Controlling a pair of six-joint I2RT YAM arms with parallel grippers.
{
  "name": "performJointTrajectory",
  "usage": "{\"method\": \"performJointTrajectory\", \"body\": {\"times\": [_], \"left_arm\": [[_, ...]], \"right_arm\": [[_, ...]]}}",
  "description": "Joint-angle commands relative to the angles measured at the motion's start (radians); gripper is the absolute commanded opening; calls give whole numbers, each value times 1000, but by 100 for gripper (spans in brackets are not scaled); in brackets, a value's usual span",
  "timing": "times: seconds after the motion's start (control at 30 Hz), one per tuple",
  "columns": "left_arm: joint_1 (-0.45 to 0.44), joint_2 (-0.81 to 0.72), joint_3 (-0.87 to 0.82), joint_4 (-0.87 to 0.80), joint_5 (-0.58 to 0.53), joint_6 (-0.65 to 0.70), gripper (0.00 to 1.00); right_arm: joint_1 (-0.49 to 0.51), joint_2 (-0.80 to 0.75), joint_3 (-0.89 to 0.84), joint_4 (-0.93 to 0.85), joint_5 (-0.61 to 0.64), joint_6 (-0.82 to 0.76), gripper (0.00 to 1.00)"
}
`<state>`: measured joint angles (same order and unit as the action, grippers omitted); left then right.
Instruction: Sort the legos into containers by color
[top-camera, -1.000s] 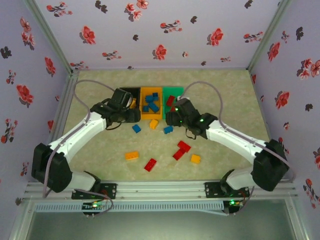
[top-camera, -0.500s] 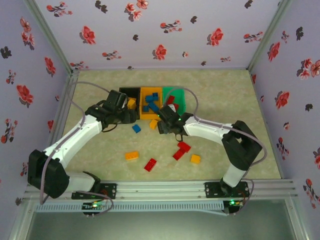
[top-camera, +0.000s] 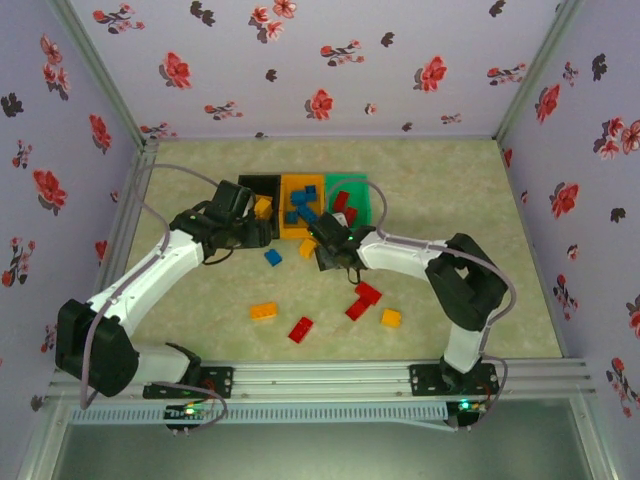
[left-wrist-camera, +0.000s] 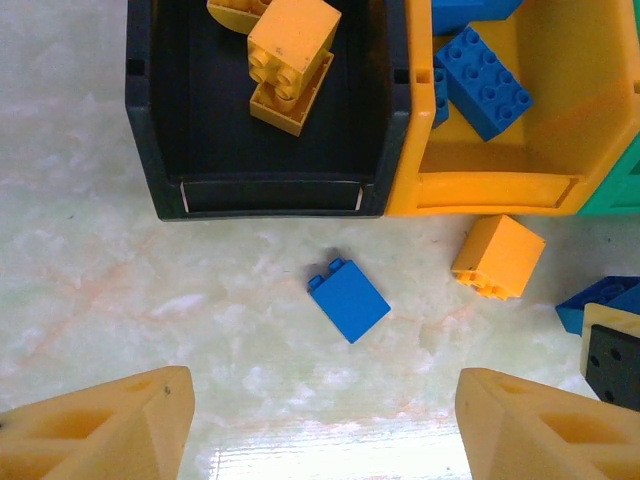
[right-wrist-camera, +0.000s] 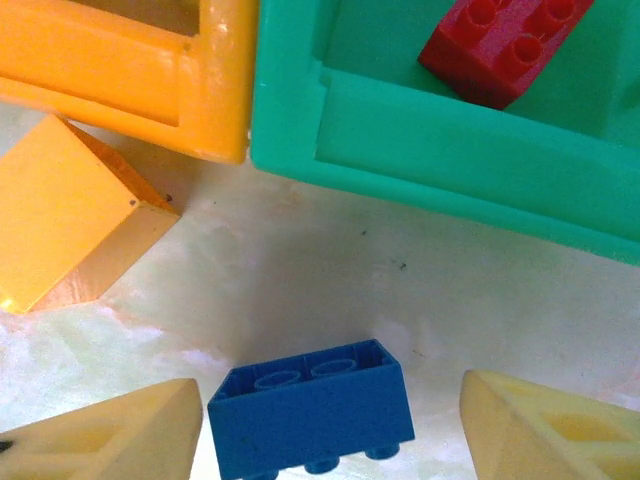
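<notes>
Along the far side of the table, at 12 o'clock from its middle, three bins sit in a touching row: black bin, orange bin, green bin. The black bin holds yellow bricks, the orange bin holds blue bricks, and the green bin holds red bricks.

The left claw hovers over bare table at 6 o'clock of the black bin. Its fingers are spread wide and hold nothing. A loose blue brick lies on the table between this claw and the black bin's near wall, apart from both. At 3 o'clock of it, a loose yellow brick sits just beside the orange bin's near wall.

The right claw is low at 6 o'clock of the seam between the orange and green bins, fingers wide apart. A second blue brick sits on the table between them, not gripped. It is close to the finger at 9 o'clock and possibly touches it, but that is hard to tell.

Nearer the arm bases, well apart from both claws, lie a flat yellow brick, a lone red brick, a red pair touching each other, and a small yellow brick.
</notes>
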<state>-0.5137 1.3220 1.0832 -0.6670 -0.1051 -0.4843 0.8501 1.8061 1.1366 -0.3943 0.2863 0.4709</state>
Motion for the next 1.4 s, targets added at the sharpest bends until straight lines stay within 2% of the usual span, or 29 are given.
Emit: {"method": "performJointTrajectory", "body": {"times": [0.0, 0.33, 0.5, 0.6, 1.03, 1.37], "left_arm": [[9, -19, -2, -17, -16, 3, 70], [8, -22, 1, -22, -16, 5, 70], [9, -23, 6, -24, -16, 10, 70], [9, -23, 10, -25, -16, 9, 70], [9, -29, 30, -34, -15, 13, 70], [8, -41, 32, -44, -15, 20, 70]], "right_arm": [[6, 22, 20, -5, 26, 1, 66], [5, 42, 29, -7, 25, 2, 59], [5, 36, 32, -11, 19, -6, 50], [6, 23, 40, -21, 10, -11, 47], [7, -84, 109, -26, -60, -24, 47], [4, -39, 253, -37, -52, -75, 48]]}}
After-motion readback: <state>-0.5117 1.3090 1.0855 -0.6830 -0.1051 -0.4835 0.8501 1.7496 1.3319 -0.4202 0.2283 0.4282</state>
